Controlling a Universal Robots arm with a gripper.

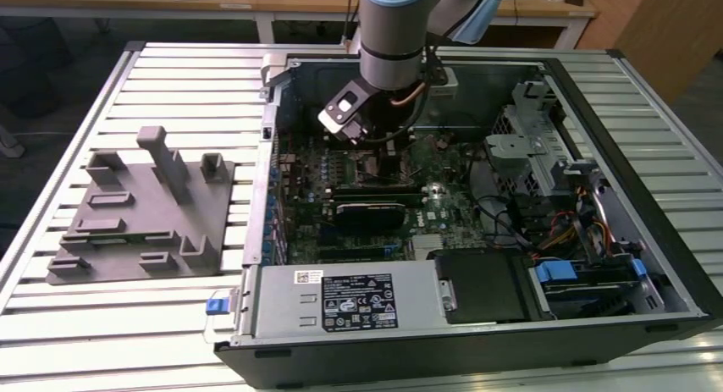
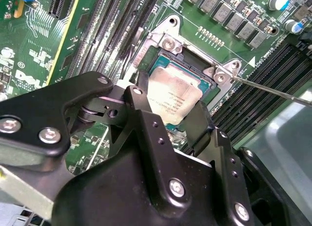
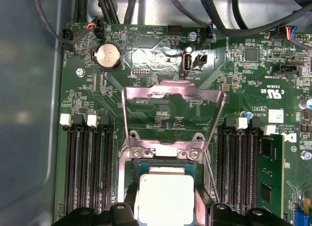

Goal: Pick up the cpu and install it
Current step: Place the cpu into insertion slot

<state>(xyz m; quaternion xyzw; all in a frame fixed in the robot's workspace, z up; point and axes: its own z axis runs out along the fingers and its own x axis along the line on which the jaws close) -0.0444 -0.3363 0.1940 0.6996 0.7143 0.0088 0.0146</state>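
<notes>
The cpu, a small square chip with a silvery-beige top, sits between my gripper's two black fingers, level with the open socket on the green motherboard. In the first wrist view the cpu lies just below the socket's raised metal load plate, and the gripper closes on its two side edges. I cannot tell whether the chip rests in the socket or hovers just over it. In the exterior view the gripper reaches down into the computer case.
A thin metal lever sticks out beside the socket. Memory slots flank it, one holding a memory stick. Cables and drive bays crowd the case on the exterior view's right. A grey tray with posts lies outside the case.
</notes>
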